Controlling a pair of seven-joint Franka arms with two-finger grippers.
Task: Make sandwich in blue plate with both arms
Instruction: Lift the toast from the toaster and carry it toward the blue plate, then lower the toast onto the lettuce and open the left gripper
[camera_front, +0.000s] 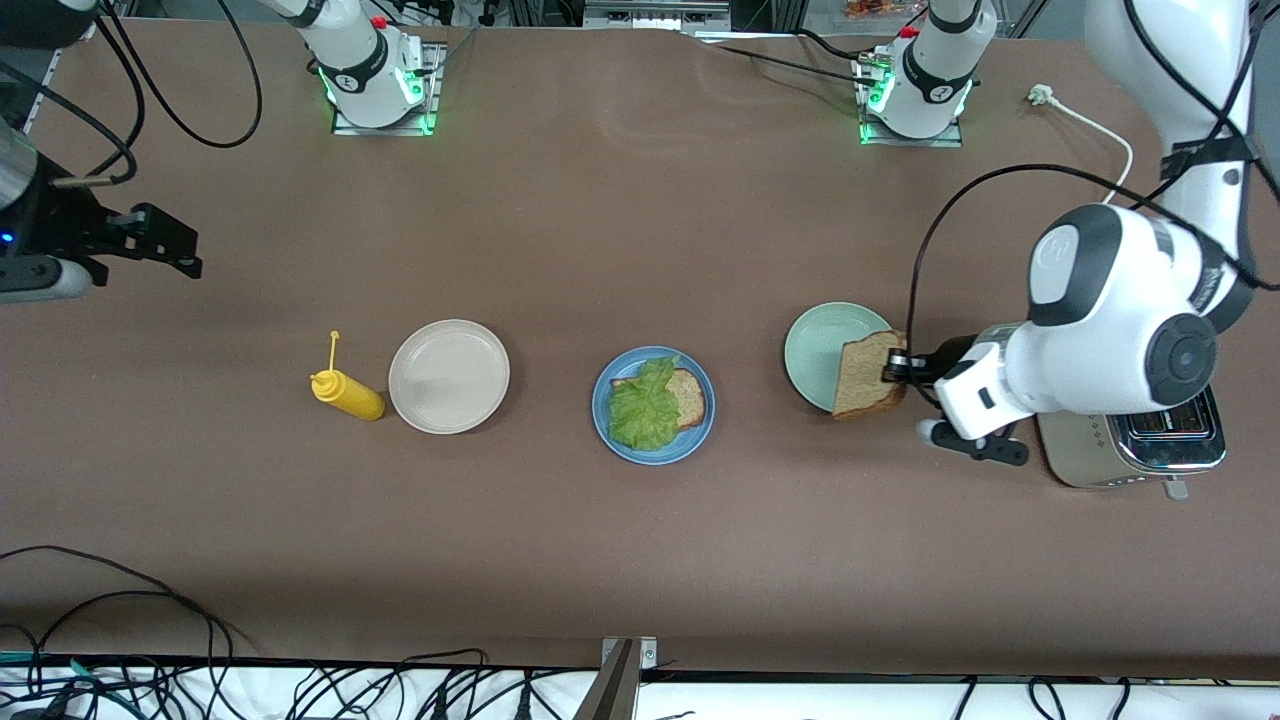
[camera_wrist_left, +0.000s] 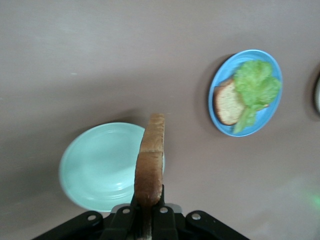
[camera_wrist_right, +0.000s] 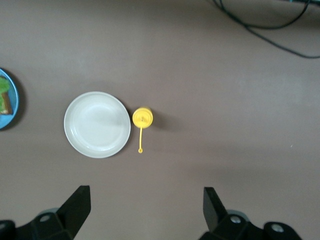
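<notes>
The blue plate (camera_front: 652, 442) sits mid-table with one bread slice (camera_front: 689, 395) and a lettuce leaf (camera_front: 642, 405) on it; it also shows in the left wrist view (camera_wrist_left: 220, 80). My left gripper (camera_front: 893, 368) is shut on the second bread slice (camera_front: 866, 375), held on edge over the rim of the pale green plate (camera_front: 820, 345). In the left wrist view the slice (camera_wrist_left: 149, 165) stands between the fingers (camera_wrist_left: 162, 200) above the green plate (camera_wrist_left: 95, 165). My right gripper (camera_front: 165, 250) is open and empty, waiting high at the right arm's end of the table.
A beige plate (camera_front: 449, 376) and a yellow squeeze bottle (camera_front: 348, 394) stand toward the right arm's end; both show in the right wrist view, plate (camera_wrist_right: 97, 124) and bottle (camera_wrist_right: 142, 118). A toaster (camera_front: 1140, 450) stands under the left arm. Cables lie along the front edge.
</notes>
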